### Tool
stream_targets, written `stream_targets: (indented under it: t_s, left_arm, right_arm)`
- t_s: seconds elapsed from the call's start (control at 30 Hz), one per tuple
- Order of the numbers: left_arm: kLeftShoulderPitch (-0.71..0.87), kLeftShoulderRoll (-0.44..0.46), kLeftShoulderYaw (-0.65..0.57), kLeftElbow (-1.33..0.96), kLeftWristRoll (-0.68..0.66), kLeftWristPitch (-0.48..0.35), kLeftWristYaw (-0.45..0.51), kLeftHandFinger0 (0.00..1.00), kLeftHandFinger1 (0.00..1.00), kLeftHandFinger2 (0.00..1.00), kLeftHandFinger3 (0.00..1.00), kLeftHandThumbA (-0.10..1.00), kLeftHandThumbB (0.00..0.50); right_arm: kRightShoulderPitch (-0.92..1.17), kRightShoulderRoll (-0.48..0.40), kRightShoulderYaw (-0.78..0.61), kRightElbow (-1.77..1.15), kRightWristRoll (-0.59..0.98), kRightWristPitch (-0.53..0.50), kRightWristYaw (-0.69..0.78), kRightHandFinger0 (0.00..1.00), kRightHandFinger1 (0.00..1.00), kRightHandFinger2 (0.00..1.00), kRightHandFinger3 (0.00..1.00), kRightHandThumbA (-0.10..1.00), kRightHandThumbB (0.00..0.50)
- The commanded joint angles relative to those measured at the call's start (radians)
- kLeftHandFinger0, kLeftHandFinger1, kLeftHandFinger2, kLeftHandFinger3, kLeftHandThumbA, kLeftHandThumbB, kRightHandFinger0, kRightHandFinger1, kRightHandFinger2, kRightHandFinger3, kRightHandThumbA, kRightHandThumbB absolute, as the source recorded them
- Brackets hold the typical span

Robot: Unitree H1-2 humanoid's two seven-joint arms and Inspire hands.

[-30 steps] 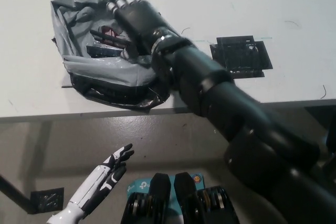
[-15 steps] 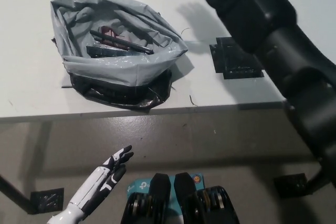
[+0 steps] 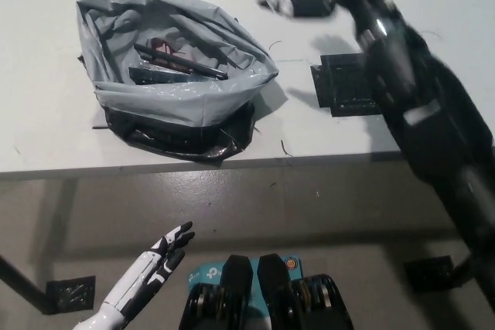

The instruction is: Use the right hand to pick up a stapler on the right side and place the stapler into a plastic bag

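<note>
The plastic bag (image 3: pixel 182 102) sits on the white surface (image 3: pixel 46 137), near its front edge and left of centre. It is grey with a dark lower part, and its mouth is open and faces upward. Dark, elongated items lie inside the bag. The flat one taken to be the stapler (image 3: pixel 166 76) rests across the bottom, with a thinner dark bar just above it and a small red detail (image 3: pixel 158 42) behind. The blur-free detail is too limited to separate these items further.

The right hand (image 3: pixel 300 4) is above the surface, to the right of the bag and well clear of it. It is motion-blurred (only a dark shape with pale tips shows), so its finger state cannot be told. Its black arm runs from there down to the lower right.

A black square patch (image 3: pixel 352 86) lies on the surface right of the bag.

The left hand (image 3: pixel 161 256) rests low at the lower left, below the surface edge, fingers spread and holding nothing.
</note>
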Motion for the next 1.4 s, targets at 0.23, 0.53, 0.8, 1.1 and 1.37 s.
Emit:
stream_targets:
  t_s: [0.23, 0.53, 0.8, 1.1, 1.37]
  left_arm:
    - [-0.126, -0.002, 0.068, 0.075, -0.039, -0.040, 0.047, 1.00, 1.00, 1.00, 1.00, 1.00, 0.214]
    - [-0.105, -0.007, 0.068, 0.071, -0.047, -0.028, 0.040, 1.00, 1.00, 1.00, 1.00, 1.00, 0.207]
    - [-0.078, -0.004, 0.069, 0.057, -0.039, -0.033, 0.037, 1.00, 1.00, 1.00, 1.00, 1.00, 0.195]
    - [-0.040, -0.058, 0.129, 0.082, -0.073, -0.137, 0.076, 1.00, 1.00, 1.00, 1.00, 1.00, 0.200]
    - [-0.008, -0.088, 0.168, 0.100, -0.052, -0.219, 0.120, 1.00, 1.00, 1.00, 1.00, 1.00, 0.199]
  right_arm:
    - [0.679, -0.193, -0.270, -1.458, 0.360, -0.010, -0.065, 1.00, 1.00, 1.00, 1.00, 0.85, 0.276]
    - [0.897, -0.047, -0.233, -1.253, 0.421, -0.159, -0.136, 1.00, 1.00, 1.00, 1.00, 1.00, 0.264]
    - [0.915, 0.051, -0.198, -0.867, 0.427, -0.189, -0.060, 1.00, 1.00, 1.00, 1.00, 1.00, 0.172]
    - [0.896, 0.104, -0.202, -0.492, 0.373, -0.255, 0.019, 1.00, 1.00, 1.00, 1.00, 1.00, 0.195]
    - [0.905, 0.088, -0.196, -0.383, 0.413, -0.258, 0.086, 1.00, 1.00, 1.00, 1.00, 1.00, 0.246]
